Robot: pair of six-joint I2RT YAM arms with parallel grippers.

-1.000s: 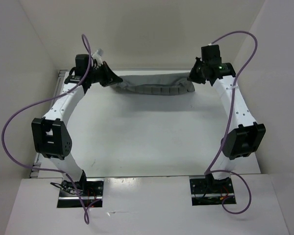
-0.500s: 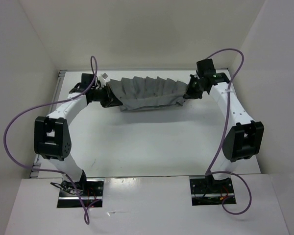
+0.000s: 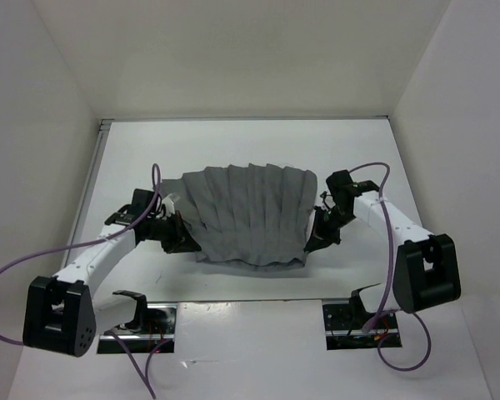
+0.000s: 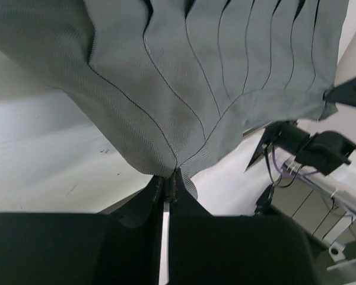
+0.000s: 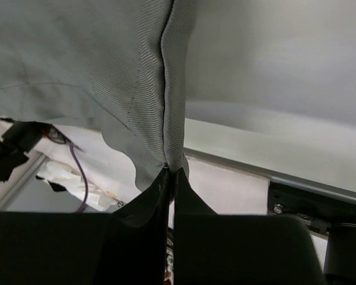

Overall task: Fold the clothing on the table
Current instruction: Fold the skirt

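The clothing (image 3: pixel 250 212), a mid-grey pleated garment, is spread between the two arms over the near half of the white table (image 3: pixel 233 146). My left gripper (image 3: pixel 183 239) is shut on its near-left corner; in the left wrist view the pleats (image 4: pixel 213 77) fan out from the pinched fabric at the gripper (image 4: pixel 167 181). My right gripper (image 3: pixel 312 242) is shut on the near-right corner, where the clothing (image 5: pixel 107 77) hangs taut from the gripper (image 5: pixel 172 172). The garment's near edge lies close to the table's front edge.
White walls (image 3: pixel 58 125) enclose the table on the left, back and right. Purple cables (image 3: pixel 8 275) loop from both arms. The arm bases (image 3: pixel 137 329) sit on the near ledge, just in front of the garment.
Both arms have pulled back from the far end of the table toward the near edge, dragging the clothing with them. The garment has opened from a narrow bunched strip into a broad pleated sheet.
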